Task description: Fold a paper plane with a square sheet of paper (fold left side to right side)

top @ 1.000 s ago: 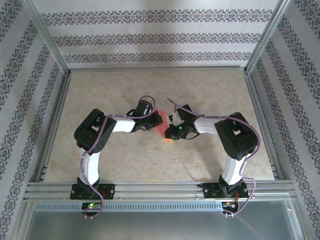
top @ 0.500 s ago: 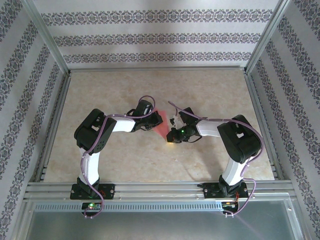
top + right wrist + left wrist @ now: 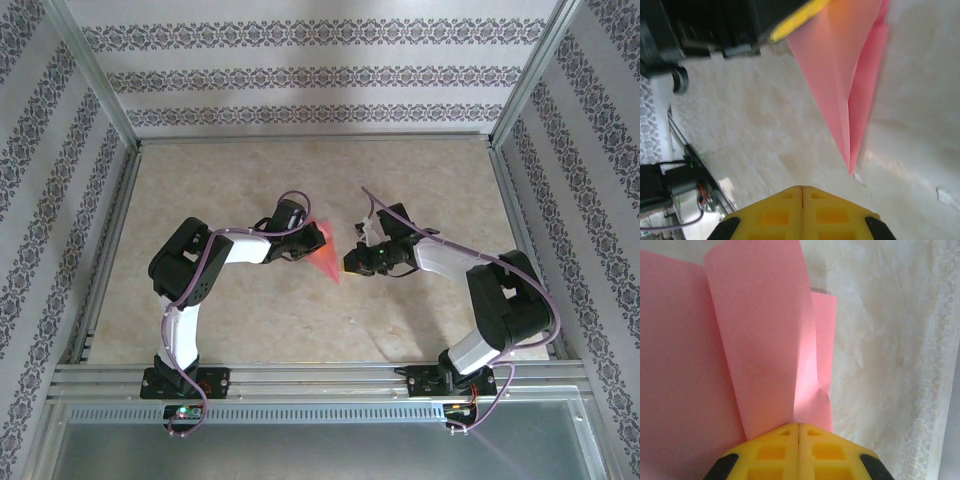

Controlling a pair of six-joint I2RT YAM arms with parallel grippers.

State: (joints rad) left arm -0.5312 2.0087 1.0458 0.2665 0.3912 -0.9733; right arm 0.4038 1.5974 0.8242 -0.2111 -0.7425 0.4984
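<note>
Tabletop [image 3: 250,330]: beige, marbled. Walls [image 3: 300,70]: 3, pale paper with dark floral bands. Frame posts [image 3: 93,75]: 2, aluminium, far corners. Rail [image 3: 320,375]: aluminium, near edge; perforated strip [image 3: 300,411] below it.

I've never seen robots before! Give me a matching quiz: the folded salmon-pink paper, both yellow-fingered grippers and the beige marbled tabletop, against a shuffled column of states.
Things:
1. folded salmon-pink paper
2. left yellow-fingered gripper
3. right yellow-fingered gripper
4. beige marbled tabletop

States:
A. shut, holding nothing
B. pale mottled surface beneath both arms
C. narrows to a sharp point
D. shut on the paper

Pairs: 1-C, 2-D, 3-A, 4-B.
</note>
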